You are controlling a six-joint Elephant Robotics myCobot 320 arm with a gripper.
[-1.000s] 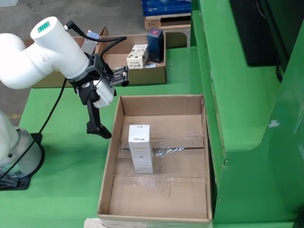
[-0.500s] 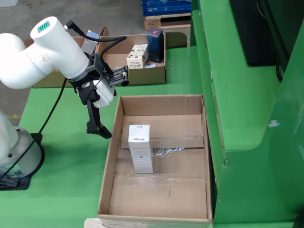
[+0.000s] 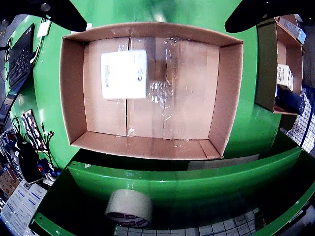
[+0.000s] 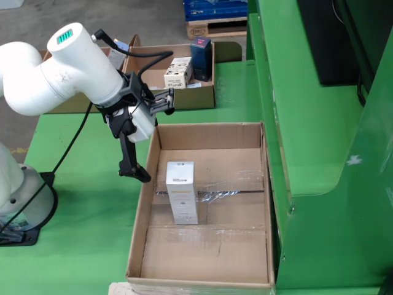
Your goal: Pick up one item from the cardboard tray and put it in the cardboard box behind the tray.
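Note:
A white carton [image 4: 181, 190] stands upright in the large shallow cardboard tray [image 4: 209, 135]; from the wrist view I look straight down on the carton's top [image 3: 124, 73] in the tray [image 3: 147, 146]. Behind the tray sits a smaller cardboard box [image 4: 184, 98] holding a white carton [image 4: 177, 72] and a dark blue one [image 4: 201, 56]; this box [image 3: 268, 64] lies at the right edge of the wrist view. My gripper [image 4: 140, 147] hangs open over the tray's left rim, its black fingers [image 3: 64, 14] spread wide and holding nothing.
A green machine frame [image 4: 319, 123] walls the tray's right side. A tape roll [image 3: 129, 206] lies on a green ledge past the tray. Another cardboard box [image 4: 67, 103] sits behind my arm, whose base [image 4: 21, 206] stands at left. A pallet [image 4: 215, 27] is at the back.
My arm has swung right, carrying the open gripper from the green table beside the tray to the tray's left rim. The white carton has not moved.

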